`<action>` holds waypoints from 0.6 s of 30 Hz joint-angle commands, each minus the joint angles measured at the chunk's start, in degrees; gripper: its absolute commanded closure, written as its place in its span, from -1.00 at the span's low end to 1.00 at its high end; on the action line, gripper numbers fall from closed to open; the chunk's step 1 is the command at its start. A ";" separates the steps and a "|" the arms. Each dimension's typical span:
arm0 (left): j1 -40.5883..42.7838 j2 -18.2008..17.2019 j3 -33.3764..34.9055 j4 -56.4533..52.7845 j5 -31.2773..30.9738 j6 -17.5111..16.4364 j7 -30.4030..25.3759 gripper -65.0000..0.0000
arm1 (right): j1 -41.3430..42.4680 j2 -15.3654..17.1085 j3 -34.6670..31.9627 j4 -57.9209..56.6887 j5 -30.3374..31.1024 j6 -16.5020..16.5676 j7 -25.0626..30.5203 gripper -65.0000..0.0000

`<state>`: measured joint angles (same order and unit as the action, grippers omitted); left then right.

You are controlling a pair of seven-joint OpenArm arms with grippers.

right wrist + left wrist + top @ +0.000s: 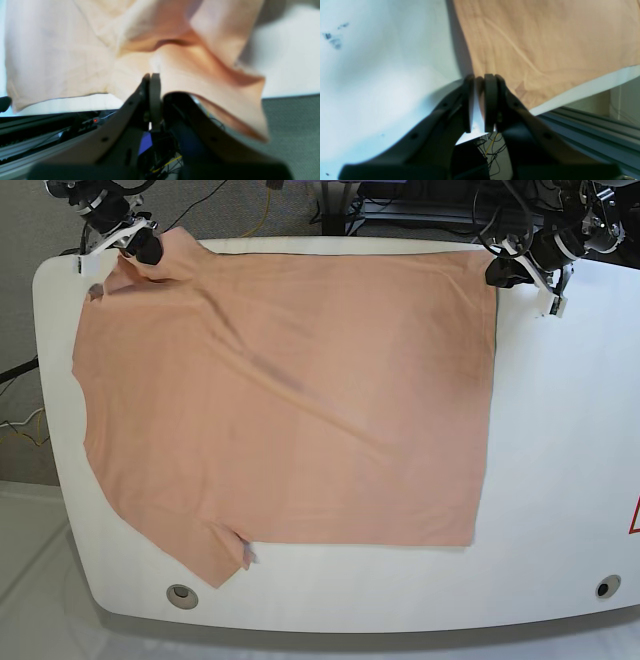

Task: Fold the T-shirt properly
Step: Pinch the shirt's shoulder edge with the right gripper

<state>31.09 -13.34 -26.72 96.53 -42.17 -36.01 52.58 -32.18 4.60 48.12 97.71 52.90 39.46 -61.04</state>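
T-shirt (290, 410) lies spread flat across the white table (560, 480), its far edge along the rim at twelve o'clock. Right gripper (151, 77) is pinched tight on the sleeve corner at ten o'clock; left gripper (481, 80) is nipped onto the hem corner at two o'clock. Cables (400, 200) trail beyond the rim.

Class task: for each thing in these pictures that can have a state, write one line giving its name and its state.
T-shirt: spread flat on the table, unfolded, two far corners pinched.
Left gripper: shut on the T-shirt's corner at the table's far edge.
Right gripper: shut on the T-shirt's sleeve, fabric bunched and lifted.
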 commanded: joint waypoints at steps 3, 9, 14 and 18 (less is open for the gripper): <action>-0.63 -0.42 -0.47 0.65 -0.73 -0.90 0.50 0.84 | -0.05 0.78 0.35 0.19 3.34 0.54 -0.16 1.00; -0.77 -0.15 -0.45 1.02 -0.93 -3.77 0.66 0.95 | 0.33 0.75 0.56 -0.23 6.70 0.54 -0.04 1.00; -0.71 -0.25 -0.39 1.28 -0.91 -3.91 -1.17 1.00 | 0.34 0.86 0.63 -0.59 7.34 0.54 0.19 1.00; 0.17 -0.43 -0.20 2.19 -0.74 -3.13 -1.60 1.00 | 0.26 0.89 0.55 -0.30 7.88 0.54 0.59 1.00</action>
<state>30.44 -12.93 -26.74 96.82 -42.00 -39.46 52.12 -31.48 4.75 48.27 96.31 58.81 39.46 -61.71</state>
